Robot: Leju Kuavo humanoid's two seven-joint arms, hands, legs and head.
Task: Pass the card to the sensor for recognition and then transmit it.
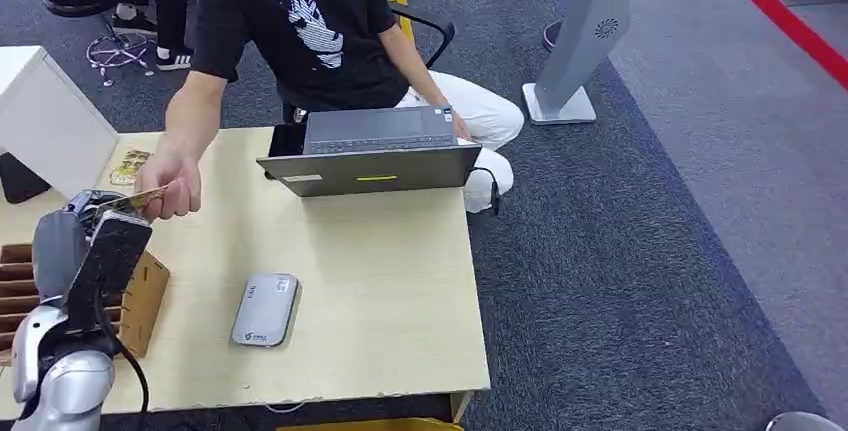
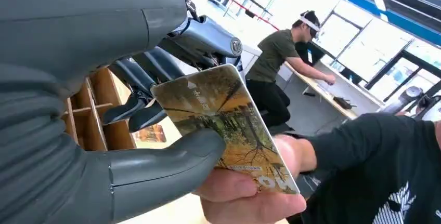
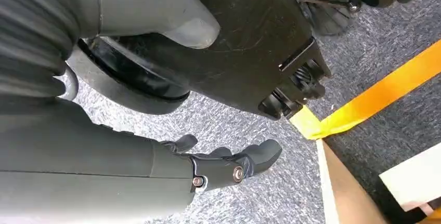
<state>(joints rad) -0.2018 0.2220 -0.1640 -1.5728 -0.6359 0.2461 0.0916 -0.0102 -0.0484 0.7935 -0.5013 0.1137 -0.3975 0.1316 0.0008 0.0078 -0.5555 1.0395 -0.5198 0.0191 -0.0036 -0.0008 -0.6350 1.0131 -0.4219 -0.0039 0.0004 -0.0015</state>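
Observation:
A card point(image 2: 223, 115) printed with autumn trees is pinched between the thumb and fingers of my left hand point(image 2: 130, 130). A person's hand point(image 2: 244, 195) grips the same card by its far end. From the head view, my left hand point(image 1: 105, 241) is raised over the table's left side, with the card point(image 1: 135, 198) at its top and the person's hand point(image 1: 178, 186) on it. The grey card sensor point(image 1: 266, 309) lies flat on the table to the right of my left hand. My right hand point(image 3: 223, 167) hangs beside my body with fingers apart, holding nothing.
A grey laptop point(image 1: 375, 151) stands at the table's far edge before the seated person. A wooden slotted rack point(image 1: 140, 296) is under my left hand. Another card point(image 1: 130, 166) lies far left, beside a white box point(image 1: 50, 116). The wooden table point(image 1: 400, 291) ends at grey carpet.

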